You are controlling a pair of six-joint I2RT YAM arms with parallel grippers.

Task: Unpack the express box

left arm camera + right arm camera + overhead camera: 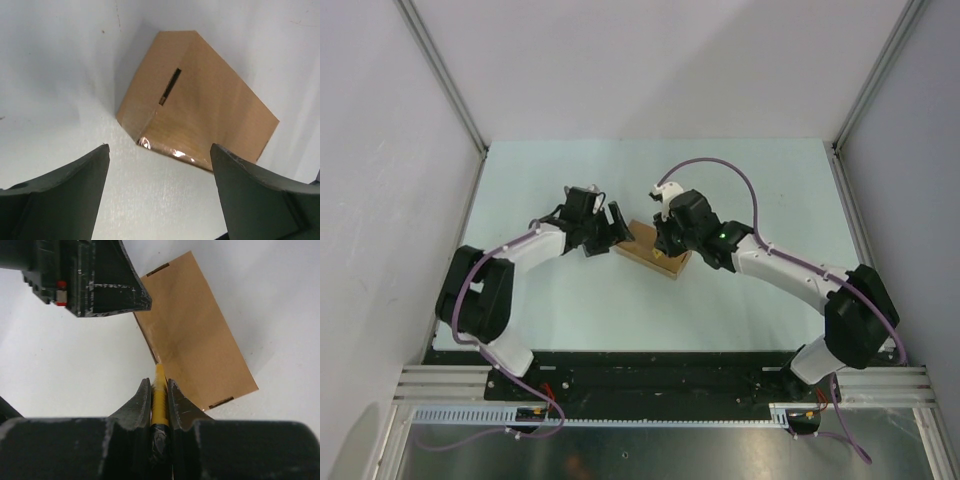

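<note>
Nearest its own wrist camera, the right gripper is pinching narrowly on the slim yellow utility knife. The knife's pale tip is reaching the long side edge of the express box, touching it or very nearly so. The box is lying flat and closed in the middle of the table, between the two grippers and angled to both. The first risk is sitting in that grip: it is only a thin two-sided pinch, so if the tip is snagging in cardboard rather than gliding along a seam, the knife is likely to be twisting or slipping back between the pads. Just past the tip, a stroke running too low is risking a scored table, and one running too deep is risking whatever is packed inside. Farther on, the left gripper is hanging at the box's end with its jaws spread wide, holding nothing and not visibly touching the carton. With nothing pinning the light box, a push from the knife is probably going to be sliding or spinning it instead of cutting. From that side a glossy strip of tape is showing along the box's nearest edge, with a dark slot beyond it. If the cut is missing that tape, the flap is not going to be coming free. The open left fingers are also lying close to the blade's line, so a long forward stroke is risking a collision.
</note>
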